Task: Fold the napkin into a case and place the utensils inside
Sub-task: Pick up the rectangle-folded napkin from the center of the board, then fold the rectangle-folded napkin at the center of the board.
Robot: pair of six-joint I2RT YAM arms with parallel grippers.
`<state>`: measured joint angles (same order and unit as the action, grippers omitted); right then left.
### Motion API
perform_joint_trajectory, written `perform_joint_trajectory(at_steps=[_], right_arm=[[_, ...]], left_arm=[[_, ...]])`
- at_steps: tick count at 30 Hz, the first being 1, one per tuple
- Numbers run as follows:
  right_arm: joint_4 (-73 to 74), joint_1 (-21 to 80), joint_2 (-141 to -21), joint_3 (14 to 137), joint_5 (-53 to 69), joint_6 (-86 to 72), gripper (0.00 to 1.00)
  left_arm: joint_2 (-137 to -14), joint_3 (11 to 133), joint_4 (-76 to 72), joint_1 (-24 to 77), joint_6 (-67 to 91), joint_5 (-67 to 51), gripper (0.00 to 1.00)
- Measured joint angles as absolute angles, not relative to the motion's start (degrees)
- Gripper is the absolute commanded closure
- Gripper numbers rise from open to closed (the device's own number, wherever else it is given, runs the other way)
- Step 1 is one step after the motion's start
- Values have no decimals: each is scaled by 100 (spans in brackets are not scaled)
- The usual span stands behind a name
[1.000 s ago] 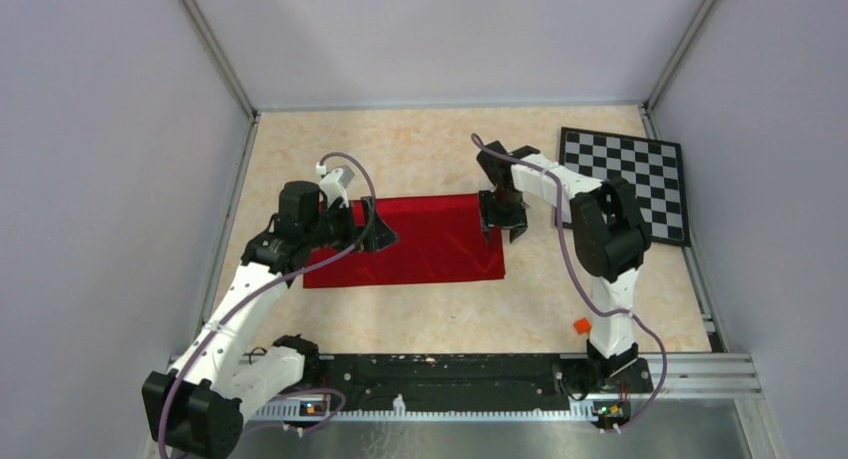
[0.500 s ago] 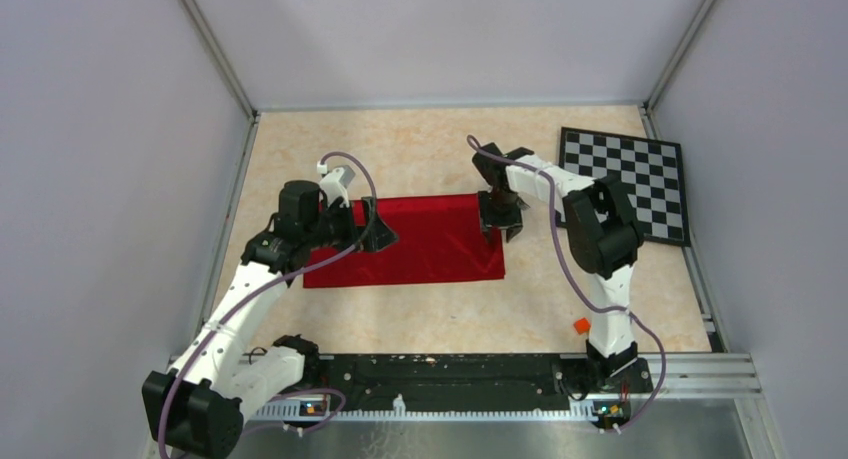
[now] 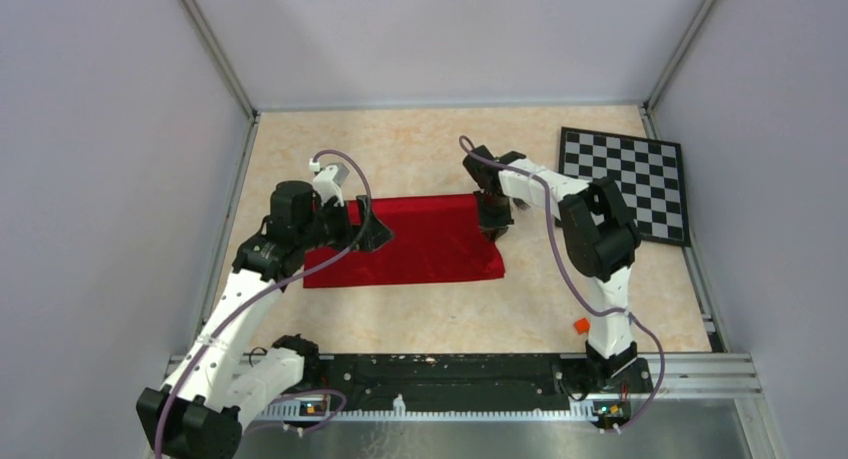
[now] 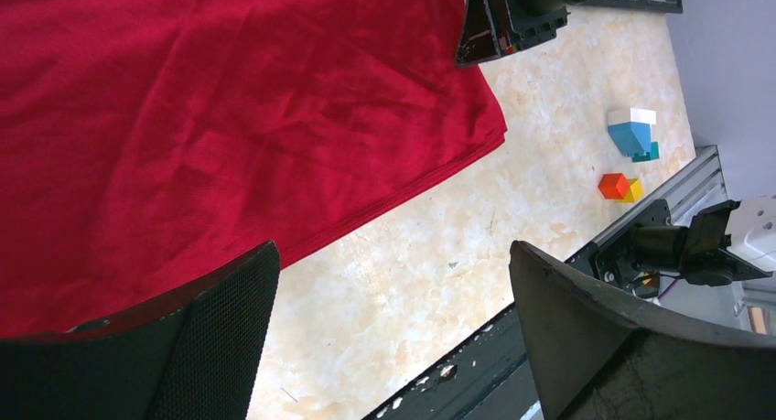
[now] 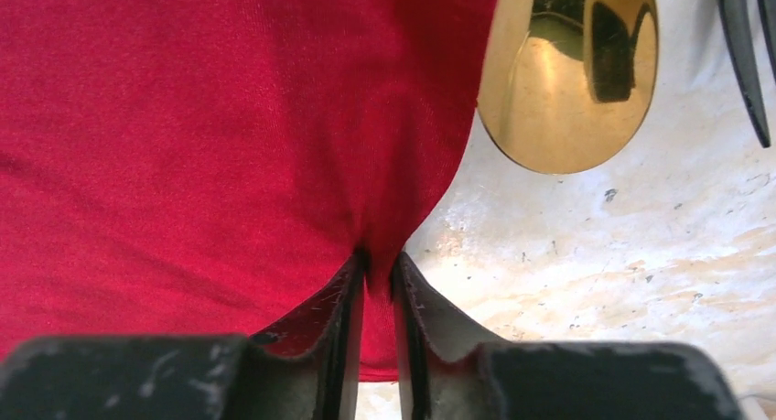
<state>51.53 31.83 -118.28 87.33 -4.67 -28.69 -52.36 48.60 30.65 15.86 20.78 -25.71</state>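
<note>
**Top external view.** The napkin (image 3: 420,247), a plain deep-red soft cloth, lies flat as a wide rectangle at the centre of the marbled beige table (image 3: 420,144). The right tool (image 3: 494,219) sits at the middle of the napkin's right edge, placed there to take an edge for the first fold. The left tool (image 3: 374,234) hovers over the napkin's left part. The black-and-white checkered board (image 3: 625,179) lies well apart to the right. Compared with the earlier frames, the right tool has barely moved but has narrowed its jaws. The napkin itself has not shifted.

**Left wrist view.** The left tool (image 4: 393,255) stands fully spread and holds nothing, with the napkin (image 4: 229,118) below it. Small coloured blocks (image 4: 631,134) rest near the table's front rail.

**Right wrist view.** The right tool (image 5: 375,266) is almost closed, pinching a raised ridge of the napkin (image 5: 183,118) between its pads. The grip is at the cloth's edge, so lifting should carry one layer over. The slim gold-coloured spoon (image 5: 567,72) lies just beside the pinched edge, bowl on bare table. The dark metal fork (image 5: 746,54) lies further out. Neither utensil is inside yet, and no case has been formed.
</note>
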Motion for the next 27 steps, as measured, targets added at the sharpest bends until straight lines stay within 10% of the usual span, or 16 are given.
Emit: perform_joint_trajectory(at_steps=[3,27], right_arm=[[5052,3249,-11793,8694,-464,-2886,100],[4779,3376,-9944,7450,-873,-1686,100]], left_arm=[[-5146,4906,3100,1586,2069,-2510,1],[-5238,4775,2995,1586,2648,-2445,1]])
